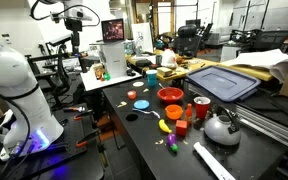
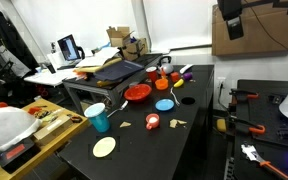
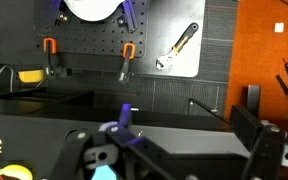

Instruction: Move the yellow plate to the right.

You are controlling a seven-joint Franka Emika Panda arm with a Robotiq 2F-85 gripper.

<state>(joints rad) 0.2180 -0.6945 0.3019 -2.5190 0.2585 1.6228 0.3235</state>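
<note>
The yellow plate (image 2: pixel 104 147) is a pale yellow disc lying flat at the near corner of the black table (image 2: pixel 134 140), close to a teal cup (image 2: pixel 97 118). My gripper (image 2: pixel 231 18) hangs high above the scene, far from the plate, near the top of both exterior views (image 1: pixel 75 16). In the wrist view the gripper (image 3: pixel 169 150) is open, with nothing between its dark fingers (image 3: pixel 252 125), and it points down at the black table's edge. The plate does not show in the wrist view.
On the table lie a red bowl (image 2: pixel 137 93), a blue plate (image 2: pixel 164 104), a small orange bowl (image 2: pixel 161 83) and a kettle (image 1: pixel 221 127). An orange bowl (image 1: pixel 170 96) and a red cup (image 1: pixel 201 108) stand nearby. A cluttered desk with a monitor (image 1: pixel 113 30) adjoins the table.
</note>
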